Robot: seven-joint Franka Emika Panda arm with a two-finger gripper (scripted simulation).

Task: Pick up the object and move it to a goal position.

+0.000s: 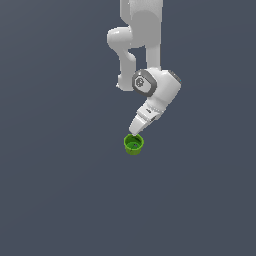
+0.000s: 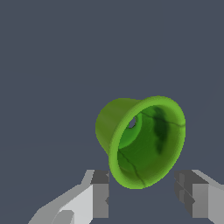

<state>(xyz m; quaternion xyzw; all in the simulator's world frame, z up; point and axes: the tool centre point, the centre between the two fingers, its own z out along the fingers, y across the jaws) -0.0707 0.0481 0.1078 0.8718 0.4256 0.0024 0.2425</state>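
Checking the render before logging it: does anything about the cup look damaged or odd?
Yes. In the wrist view the green cup shows a small see-through hole in its bottom and dark crack-like lines. The open claw isn't gripping it.

even flat simulator light, dim slate backdrop, no glare, coarse blocky edges, faint shading inside cup [image 2: 148, 142]

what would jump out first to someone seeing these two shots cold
The bright green cup stands out, alone on the flat dark grey ground near the middle of the exterior view. Just above it hangs the white arm, its gripper at the cup's rim; the wrist view shows the fingers apart, cup ahead.
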